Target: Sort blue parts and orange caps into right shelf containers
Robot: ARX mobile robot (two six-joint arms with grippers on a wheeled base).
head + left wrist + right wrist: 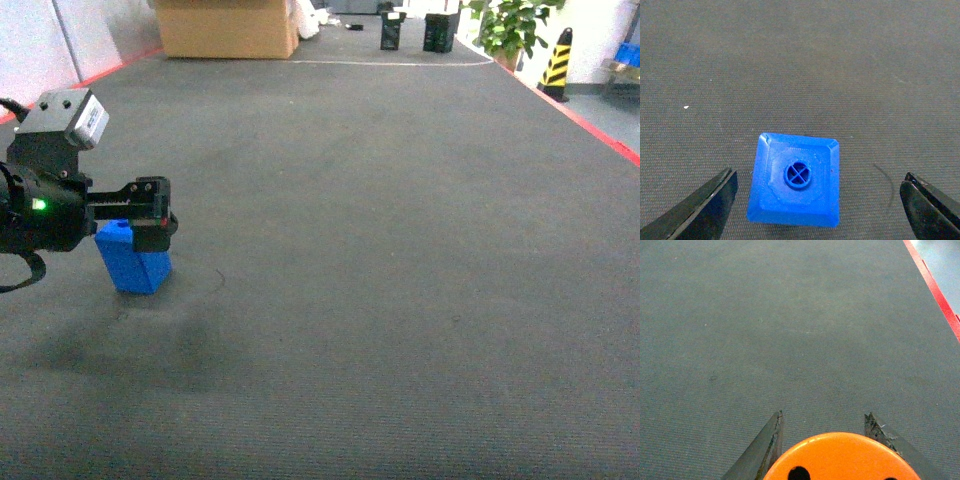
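Observation:
A blue part [795, 180] stands on the dark carpet at the left of the head view [133, 262], its round hole facing up in the left wrist view. My left gripper [819, 176] hangs over it, open, with one black finger [705, 210] to each side of the block and a gap on both sides; in the head view the left gripper [155, 215] sits just above the block. My right gripper [824, 414] is shut on an orange cap [840, 457], whose flat top with small holes fills the bottom of the right wrist view. The right shelf containers are out of view.
A brown cardboard box [228, 28] stands at the far end of the carpet, with two black objects [415, 32], a potted plant [512, 25] and a striped cone [557, 64] at the back right. A red line [600, 130] borders the carpet's right side.

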